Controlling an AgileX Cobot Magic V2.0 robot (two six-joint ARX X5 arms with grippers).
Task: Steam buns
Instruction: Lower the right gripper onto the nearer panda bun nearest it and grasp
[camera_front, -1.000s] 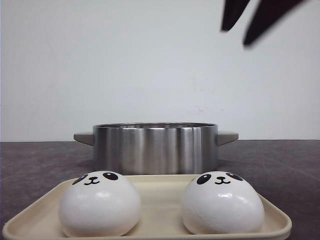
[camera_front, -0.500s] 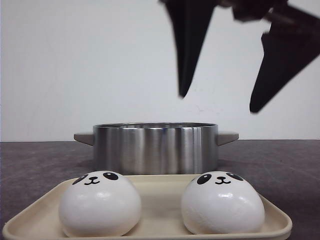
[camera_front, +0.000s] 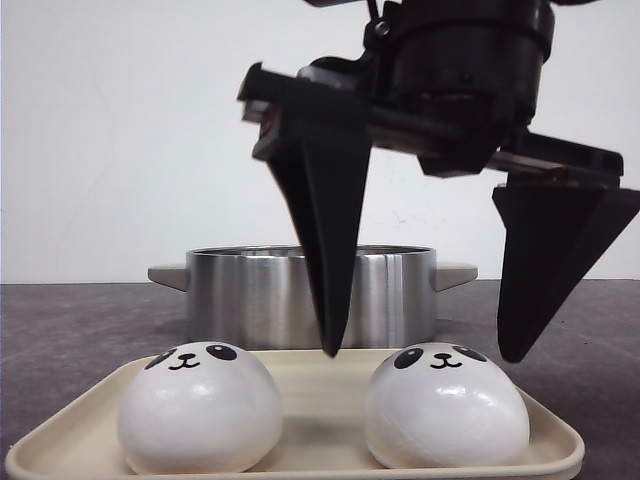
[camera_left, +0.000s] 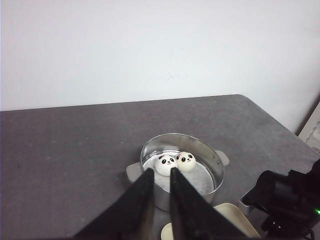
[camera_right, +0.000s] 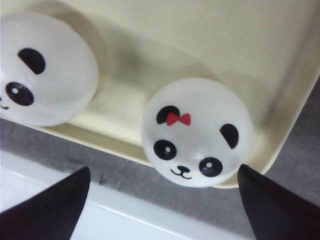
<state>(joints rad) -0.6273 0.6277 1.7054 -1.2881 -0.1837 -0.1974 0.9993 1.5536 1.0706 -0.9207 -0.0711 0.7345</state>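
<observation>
Two white panda buns sit on a cream tray (camera_front: 320, 375): the left bun (camera_front: 198, 405) and the right bun (camera_front: 445, 403). In the right wrist view the right bun (camera_right: 197, 132) has a red bow, with the other bun (camera_right: 42, 70) beside it. My right gripper (camera_front: 422, 353) is open. Its fingertips hang level with the right bun's top, one on each side, not touching it; it also shows in the right wrist view (camera_right: 163, 168). Two more buns (camera_left: 166, 164) (camera_left: 185, 161) lie inside the steel pot (camera_left: 210, 155). My left gripper (camera_left: 161, 171) is high above the table, jaws almost together and empty.
The steel pot (camera_front: 250, 300) with side handles stands right behind the tray on a dark grey table (camera_front: 70, 330). A white wall is behind. The right arm (camera_left: 290, 200) shows at the table's right side, over the tray's corner (camera_left: 235, 220).
My right gripper has come down from the top of the front view, open all the while, until its fingertips flank the top of the right bun. The buns and pot have not moved.
</observation>
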